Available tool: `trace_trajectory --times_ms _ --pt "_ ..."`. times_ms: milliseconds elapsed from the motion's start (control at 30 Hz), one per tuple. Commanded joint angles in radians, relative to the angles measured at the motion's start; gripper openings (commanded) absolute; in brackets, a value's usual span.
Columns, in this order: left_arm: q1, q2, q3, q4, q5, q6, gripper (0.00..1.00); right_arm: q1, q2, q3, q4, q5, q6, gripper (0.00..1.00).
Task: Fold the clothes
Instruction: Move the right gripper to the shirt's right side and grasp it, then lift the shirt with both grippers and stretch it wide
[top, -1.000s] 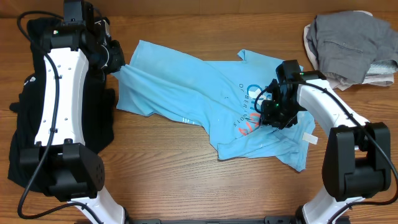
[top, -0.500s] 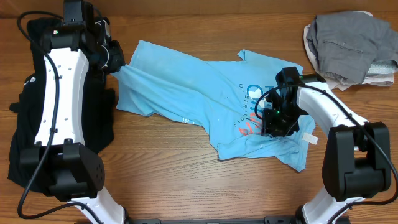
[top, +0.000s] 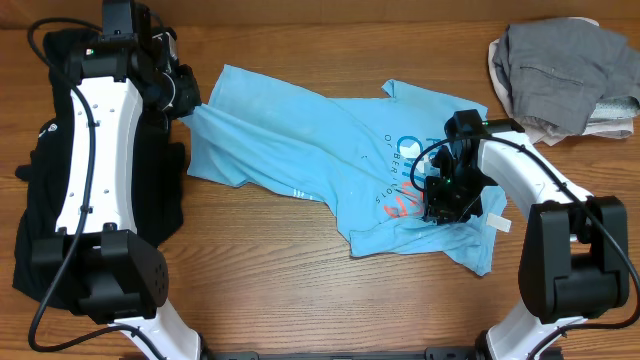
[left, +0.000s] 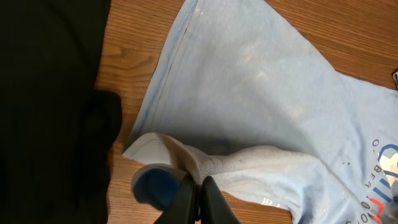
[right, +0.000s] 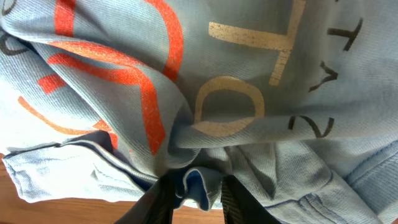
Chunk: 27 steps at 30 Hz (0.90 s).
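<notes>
Left gripper (left: 198, 190) clamps a corner of the rumpled light blue T-shirt (top: 290, 130) while right gripper (right: 196, 186) pinches a fold beside its print.

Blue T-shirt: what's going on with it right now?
Both arms are working the light blue T-shirt, which lies crumpled and unfolded on the table. The left end effector is shut on the shirt's edge at its left end. The right end effector straddles a bunched fold by the printed logo; whether it is clamped isn't clear. The black garment and the grey pile lie untouched at the sides.
</notes>
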Motion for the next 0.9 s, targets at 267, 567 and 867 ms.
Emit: trace_trajectory --times_ms 267,567,867 --pt "0.005 -0.006 0.074 0.001 -0.01 0.021 0.04 -0.076 -0.08 0.178 -0.017 -0.025 0.046 0.04" --pt "0.018 -0.009 0.627 -0.172 -0.029 0.077 0.04 -0.225 -0.184 0.881 -0.356 0.052 0.042 0.04" --pt "0.04 -0.041 0.821 -0.213 -0.04 0.077 0.04 -0.36 -0.185 1.257 -0.467 0.056 0.042 0.04"
